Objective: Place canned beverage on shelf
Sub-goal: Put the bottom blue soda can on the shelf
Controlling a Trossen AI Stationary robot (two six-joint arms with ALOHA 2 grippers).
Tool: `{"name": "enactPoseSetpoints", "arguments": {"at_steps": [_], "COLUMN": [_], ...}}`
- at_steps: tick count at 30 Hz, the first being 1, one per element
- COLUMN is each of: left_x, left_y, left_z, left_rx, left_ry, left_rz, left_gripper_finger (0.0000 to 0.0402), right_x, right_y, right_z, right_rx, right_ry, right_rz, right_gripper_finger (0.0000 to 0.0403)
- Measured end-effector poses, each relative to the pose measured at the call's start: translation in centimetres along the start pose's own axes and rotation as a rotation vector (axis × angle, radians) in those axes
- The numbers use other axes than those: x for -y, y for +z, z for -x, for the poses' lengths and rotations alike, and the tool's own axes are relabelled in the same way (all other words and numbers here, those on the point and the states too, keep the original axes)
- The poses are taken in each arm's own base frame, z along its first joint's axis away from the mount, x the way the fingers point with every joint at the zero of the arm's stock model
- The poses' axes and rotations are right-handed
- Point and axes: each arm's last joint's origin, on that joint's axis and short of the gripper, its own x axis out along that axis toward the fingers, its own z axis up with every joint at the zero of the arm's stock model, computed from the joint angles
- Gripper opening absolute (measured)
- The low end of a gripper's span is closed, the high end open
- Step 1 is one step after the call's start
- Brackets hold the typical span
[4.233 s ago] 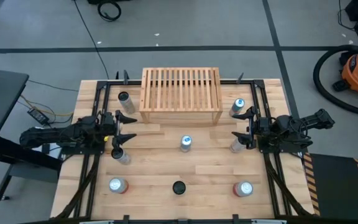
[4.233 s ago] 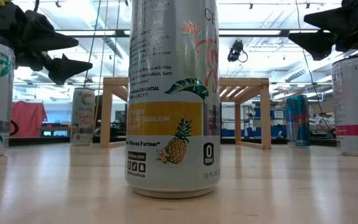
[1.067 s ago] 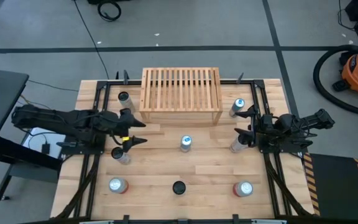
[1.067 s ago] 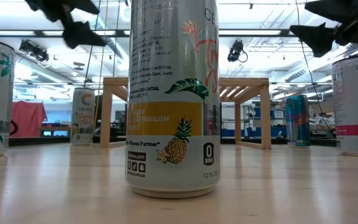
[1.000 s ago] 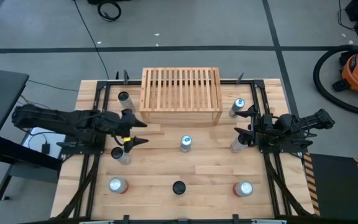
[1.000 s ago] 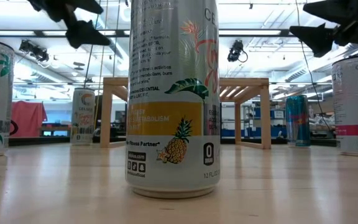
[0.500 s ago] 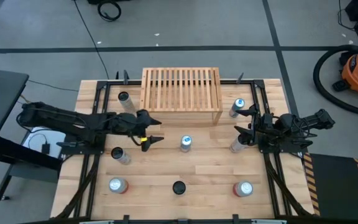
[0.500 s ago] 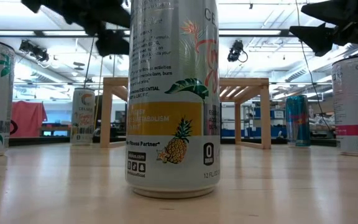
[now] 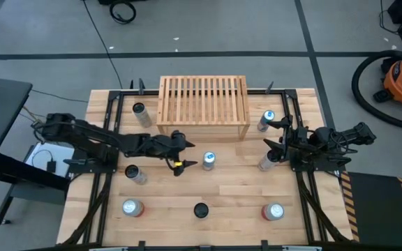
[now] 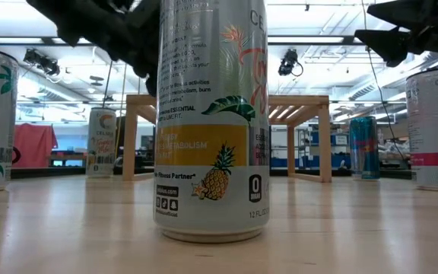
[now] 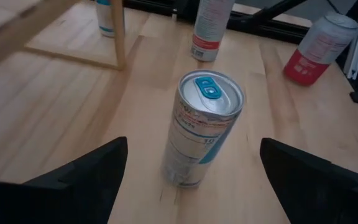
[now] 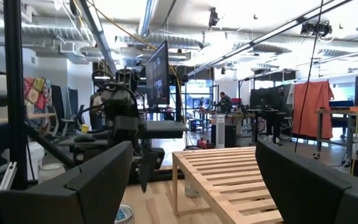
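Observation:
A silver canned beverage with a blue tab (image 9: 209,160) (image 11: 202,127) stands upright on its base at the middle of the table. My left gripper (image 9: 189,154) is open just to its left, fingers pointing at the can; it stands ahead of the fingertips, untouched. In the low view the left gripper (image 10: 120,34) is partly hidden behind a near can. The slatted wooden shelf (image 9: 203,104) (image 12: 229,177) stands on the table at the far middle. My right gripper (image 9: 274,136) (image 10: 401,34) waits open at the table's right.
More cans stand around: at far left (image 9: 139,110), left (image 9: 132,173), near left (image 9: 131,207), near middle (image 9: 200,209) (image 10: 211,114), near right (image 9: 273,211), and two by the right gripper (image 9: 266,120) (image 9: 266,162). Bare wood lies between the middle can and the shelf.
My left gripper has travelled from the table's left side toward the right edge and downward, up to the middle can, staying open. The cans have kept still, and my right gripper has risen slightly.

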Motion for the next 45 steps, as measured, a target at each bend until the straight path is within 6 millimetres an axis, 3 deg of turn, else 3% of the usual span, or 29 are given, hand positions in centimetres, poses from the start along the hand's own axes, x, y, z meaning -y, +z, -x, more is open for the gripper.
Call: {"name": "enactPoseSetpoints", "arguments": {"at_steps": [15,27,35,39,45], "left_x": [0.6,1.4,1.5,1.4,1.4], "left_y": [-1.1,1.0,1.3,1.0,1.0], "left_z": [-3.1,-6.5,-6.8,-6.8,-6.8], "left_rx": [0.030,-0.062,-0.055,-0.087,-0.090], "left_ry": [-0.075,-0.046,-0.049,-0.041,-0.041], "left_rz": [-0.012,-0.032,-0.057,-0.063,-0.081], "left_gripper_finger": [0.0368,0.0368,0.0367,0.0346,0.0284], "right_x": [0.0,0.0,0.0,-0.1,0.0], "right_y": [-0.2,-0.2,-0.3,-0.3,-0.3], "right_z": [0.0,0.0,0.0,0.0,0.0], "right_rx": [-0.023,-0.024,-0.027,-0.030,-0.030], "right_ry": [-0.001,-0.001,0.001,0.003,0.001], "right_rz": [0.010,0.011,0.012,0.013,0.013], "right_gripper_finger": [0.0352,0.0352,0.0352,0.0352,0.0352]}}
